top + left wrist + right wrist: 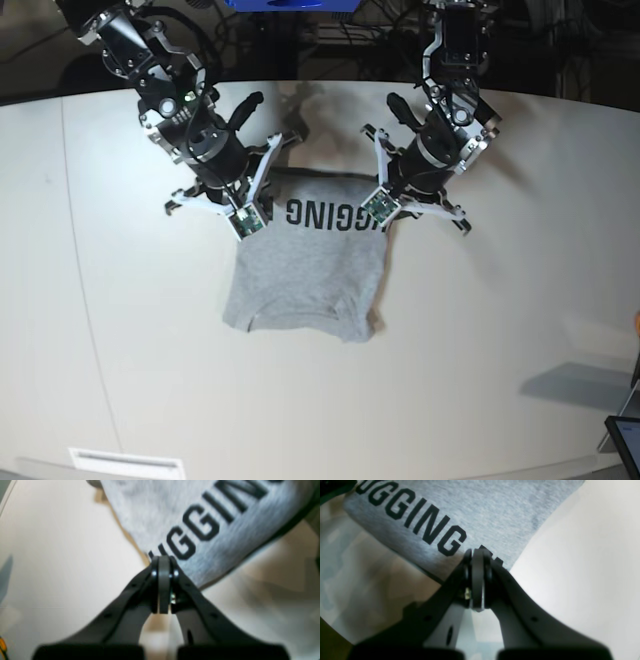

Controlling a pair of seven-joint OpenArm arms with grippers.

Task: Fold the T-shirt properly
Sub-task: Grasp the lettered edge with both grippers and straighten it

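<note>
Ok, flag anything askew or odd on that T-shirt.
The T-shirt hangs lifted at its lettered edge between the left gripper and right gripper. The lower hem looks uneven, lower toward the left gripper's side. Nothing looks damaged.

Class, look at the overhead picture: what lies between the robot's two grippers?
In the base view, the lettered top edge of the T-shirt spans from the right gripper to the left gripper; both are shut on it.
</note>
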